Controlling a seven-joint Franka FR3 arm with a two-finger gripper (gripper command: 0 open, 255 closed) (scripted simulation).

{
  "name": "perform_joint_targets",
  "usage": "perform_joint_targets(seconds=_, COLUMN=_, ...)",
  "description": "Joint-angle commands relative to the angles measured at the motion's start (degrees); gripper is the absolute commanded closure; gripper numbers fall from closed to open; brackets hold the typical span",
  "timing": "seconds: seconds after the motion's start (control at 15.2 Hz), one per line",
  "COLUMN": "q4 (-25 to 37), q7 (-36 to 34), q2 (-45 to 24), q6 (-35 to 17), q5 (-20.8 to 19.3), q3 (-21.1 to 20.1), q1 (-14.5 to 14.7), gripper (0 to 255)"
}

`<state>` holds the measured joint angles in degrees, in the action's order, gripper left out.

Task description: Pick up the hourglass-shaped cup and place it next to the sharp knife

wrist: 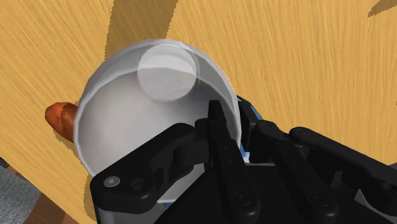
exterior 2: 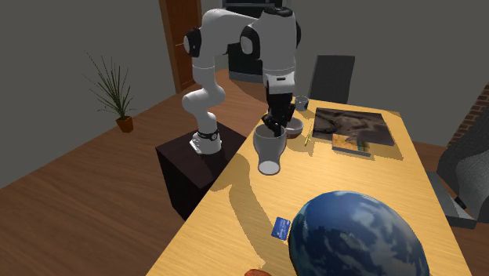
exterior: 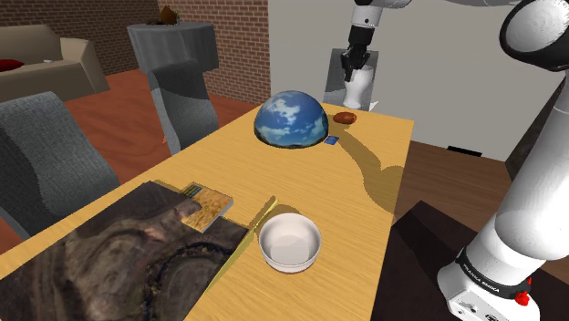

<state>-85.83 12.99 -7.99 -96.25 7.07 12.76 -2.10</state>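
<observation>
A white cup (exterior: 358, 89) with a narrow waist hangs upright over the far end of the wooden table (exterior: 301, 173). My black gripper (exterior: 353, 62) is shut on its rim, one finger inside and one outside. From the second exterior view the cup (exterior 2: 270, 149) sits under the gripper (exterior 2: 273, 123), near the table edge by the stand. In the wrist view the gripper (wrist: 232, 127) pinches the rim of the cup (wrist: 146, 108), whose inside is empty. A slim knife (exterior: 260, 213) lies between a white bowl (exterior: 289, 243) and a book (exterior: 208, 204).
A blue cloud-patterned dome (exterior: 290, 119) stands at the table's far end, with a small brown lump (exterior: 344, 117) and a blue card (exterior: 332, 140) beside it. A dark mat (exterior: 118, 260) covers the near corner. Grey chairs (exterior: 182, 73) line the shoulder view's left side.
</observation>
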Motion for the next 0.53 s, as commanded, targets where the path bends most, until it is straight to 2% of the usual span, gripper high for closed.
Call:
perform_joint_targets(seconds=0.0, q4=-1.1, q7=-2.7, q2=1.1, q6=-0.4, q5=-0.5, q3=-1.1, q1=1.6, gripper=255)
perform_joint_targets(seconds=0.46, q4=-2.5, q7=-12.0, q2=2.1, q6=-1.6, q5=-1.7, q3=-5.1, q1=6.9, gripper=255)
